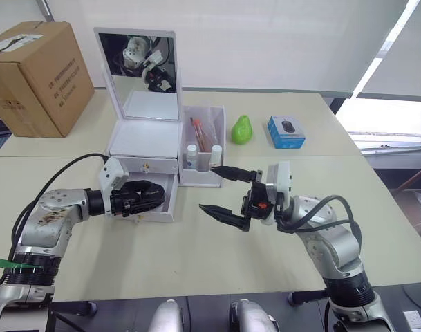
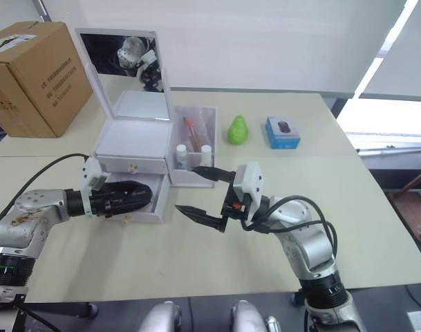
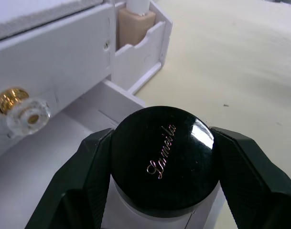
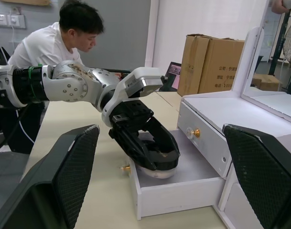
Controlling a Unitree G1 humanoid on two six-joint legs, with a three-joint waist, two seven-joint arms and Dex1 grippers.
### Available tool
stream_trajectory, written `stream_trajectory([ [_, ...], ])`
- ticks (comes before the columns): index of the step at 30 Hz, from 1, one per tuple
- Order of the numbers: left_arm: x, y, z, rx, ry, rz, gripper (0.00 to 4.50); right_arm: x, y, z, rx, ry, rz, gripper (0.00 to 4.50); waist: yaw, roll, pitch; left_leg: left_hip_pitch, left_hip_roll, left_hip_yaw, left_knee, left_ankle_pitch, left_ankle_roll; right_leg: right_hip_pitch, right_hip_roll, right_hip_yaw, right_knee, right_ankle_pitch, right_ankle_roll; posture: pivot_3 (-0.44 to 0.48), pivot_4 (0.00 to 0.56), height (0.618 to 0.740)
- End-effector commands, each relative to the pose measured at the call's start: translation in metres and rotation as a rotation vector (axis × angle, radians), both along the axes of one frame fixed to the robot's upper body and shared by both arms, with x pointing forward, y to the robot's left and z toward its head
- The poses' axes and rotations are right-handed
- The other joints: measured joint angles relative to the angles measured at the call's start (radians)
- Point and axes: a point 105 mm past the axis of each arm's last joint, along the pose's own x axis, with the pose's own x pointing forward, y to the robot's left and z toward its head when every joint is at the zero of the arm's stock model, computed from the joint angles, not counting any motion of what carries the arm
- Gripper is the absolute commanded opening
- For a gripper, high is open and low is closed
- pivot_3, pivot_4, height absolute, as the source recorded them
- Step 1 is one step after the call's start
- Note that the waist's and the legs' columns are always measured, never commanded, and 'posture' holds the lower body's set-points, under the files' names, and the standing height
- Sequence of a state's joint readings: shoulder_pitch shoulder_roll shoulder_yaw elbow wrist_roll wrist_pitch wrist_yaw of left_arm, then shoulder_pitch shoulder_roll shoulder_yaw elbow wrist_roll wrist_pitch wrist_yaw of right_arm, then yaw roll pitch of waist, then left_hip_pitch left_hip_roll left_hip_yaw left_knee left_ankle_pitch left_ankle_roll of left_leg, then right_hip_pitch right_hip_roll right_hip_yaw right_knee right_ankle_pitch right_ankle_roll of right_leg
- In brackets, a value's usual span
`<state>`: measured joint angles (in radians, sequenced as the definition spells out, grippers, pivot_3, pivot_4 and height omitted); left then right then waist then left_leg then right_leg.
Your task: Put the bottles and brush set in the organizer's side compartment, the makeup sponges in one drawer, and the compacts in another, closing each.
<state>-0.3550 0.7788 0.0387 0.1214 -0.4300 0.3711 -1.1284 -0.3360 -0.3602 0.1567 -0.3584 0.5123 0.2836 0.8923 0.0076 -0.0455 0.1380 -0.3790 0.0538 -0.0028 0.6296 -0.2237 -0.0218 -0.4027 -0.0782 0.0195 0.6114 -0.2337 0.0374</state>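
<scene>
The white organizer [image 1: 144, 149] stands with its mirror lid up. Its upper drawer [image 1: 146, 166] is shut and its lower drawer [image 4: 183, 188] is pulled out. My left gripper [image 1: 151, 196] is shut on a round black compact [image 3: 163, 157] and holds it low over the open drawer's floor; I cannot tell if it touches. The side compartment [image 1: 203, 149] holds two white-capped bottles [image 1: 192, 153] and the brush set [image 1: 198, 133]. My right gripper [image 1: 208, 187] hangs open and empty in front of that compartment. The makeup sponges are out of view.
A brown cardboard box [image 1: 37, 76] stands at the back left. A green pear-shaped object [image 1: 242, 129] and a small blue box [image 1: 286, 131] lie to the right of the organizer. In the right wrist view, a person [image 4: 54, 38] sits beyond the table.
</scene>
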Motion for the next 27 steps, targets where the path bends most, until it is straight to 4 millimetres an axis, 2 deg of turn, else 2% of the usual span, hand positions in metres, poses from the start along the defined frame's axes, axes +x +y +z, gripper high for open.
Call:
stream_trajectory([
  [1, 0.002, -0.003, 0.012, 0.001, -0.053, -0.023, 2.88, -0.008, 0.003, 0.010, 0.023, -0.049, 0.015, 4.50, 0.002, 0.000, 0.000, 0.000, 0.000, 0.000, 0.000, 0.000, 0.000, 0.000, 0.000, 0.000, 0.000, 0.000, 0.000, 0.000, 0.150, 0.729],
  [18, 0.008, -0.001, 0.009, -0.006, -0.044, 0.005, 2.88, -0.008, 0.003, 0.008, 0.011, -0.038, 0.002, 4.50, 0.004, 0.000, 0.000, 0.000, 0.000, 0.000, 0.000, 0.000, 0.000, 0.000, 0.000, 0.000, 0.000, 0.000, 0.000, 0.000, 0.150, 0.729],
  [19, 0.010, -0.001, 0.013, -0.028, -0.050, 0.010, 3.59, -0.008, 0.003, 0.007, 0.010, -0.037, 0.000, 4.50, 0.004, 0.000, 0.000, 0.000, 0.000, 0.000, 0.000, 0.000, 0.000, 0.000, 0.000, 0.000, 0.000, 0.000, 0.000, 0.000, 0.150, 0.729],
  [22, 0.011, -0.001, 0.021, -0.052, -0.055, 0.012, 4.37, -0.007, 0.003, 0.006, 0.008, -0.032, -0.004, 4.50, 0.003, 0.000, 0.000, 0.000, 0.000, 0.000, 0.000, 0.000, 0.000, 0.000, 0.000, 0.000, 0.000, 0.000, 0.000, 0.000, 0.150, 0.729],
  [27, 0.008, 0.012, 0.030, -0.060, -0.066, 0.044, 4.46, -0.006, 0.003, 0.005, 0.006, -0.027, -0.011, 4.50, 0.001, 0.000, 0.000, 0.000, 0.000, 0.000, 0.000, 0.000, 0.000, 0.000, 0.001, 0.000, 0.000, 0.000, 0.000, 0.000, 0.150, 0.729],
])
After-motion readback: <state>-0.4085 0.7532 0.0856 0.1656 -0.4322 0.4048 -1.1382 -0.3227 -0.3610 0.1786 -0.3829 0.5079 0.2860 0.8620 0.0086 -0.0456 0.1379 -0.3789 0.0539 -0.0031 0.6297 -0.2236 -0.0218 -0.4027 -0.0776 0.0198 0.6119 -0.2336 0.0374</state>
